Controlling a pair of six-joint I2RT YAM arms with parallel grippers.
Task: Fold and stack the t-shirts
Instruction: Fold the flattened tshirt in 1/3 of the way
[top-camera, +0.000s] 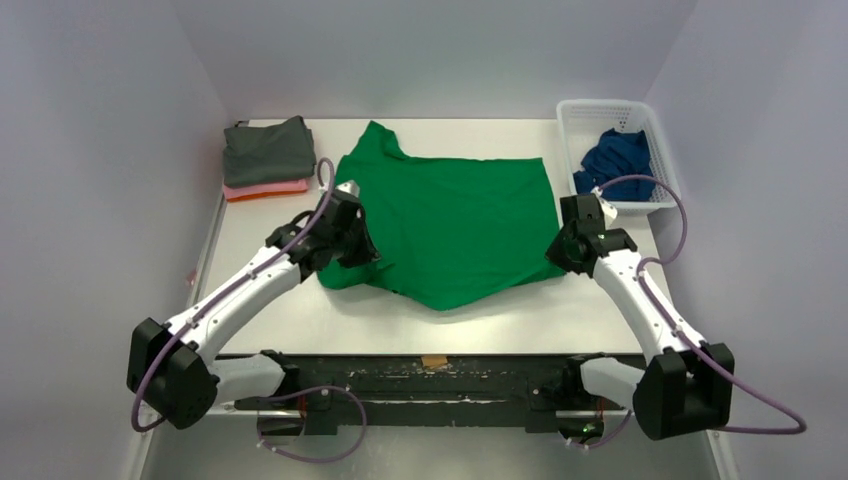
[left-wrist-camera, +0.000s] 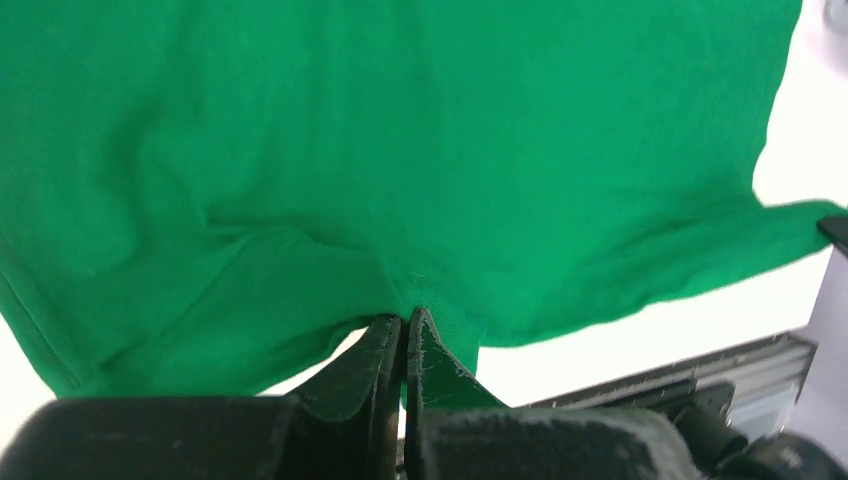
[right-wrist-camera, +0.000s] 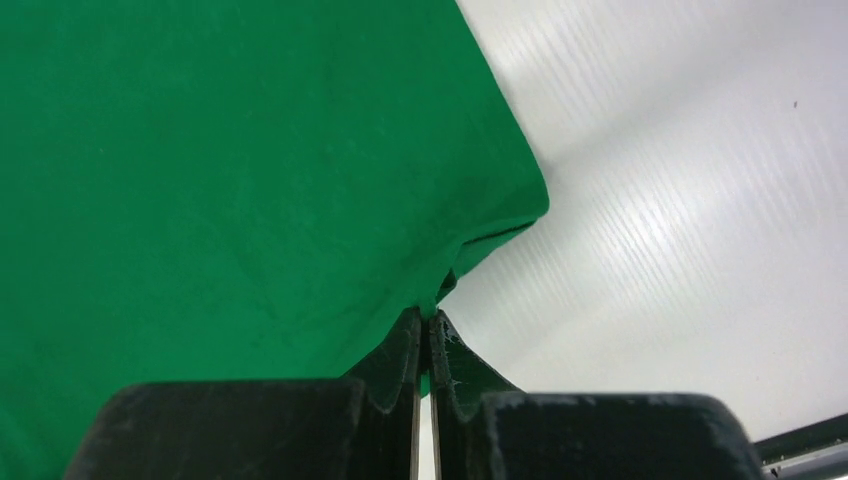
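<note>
A bright green t-shirt lies spread over the middle of the table. My left gripper is shut on its near edge, left of the middle, and the cloth pinched between the tips rises off the table. My right gripper is shut on its right edge, just below a folded corner, with green cloth between the tips. A folded dark grey t-shirt lies on a pink one and an orange one at the back left. A royal blue t-shirt lies crumpled in the basket.
The white lattice basket stands at the back right corner. The folded stack sits by the table's left edge. A black rail runs along the near edge between the arm bases. White walls close in on the table at the left, back and right.
</note>
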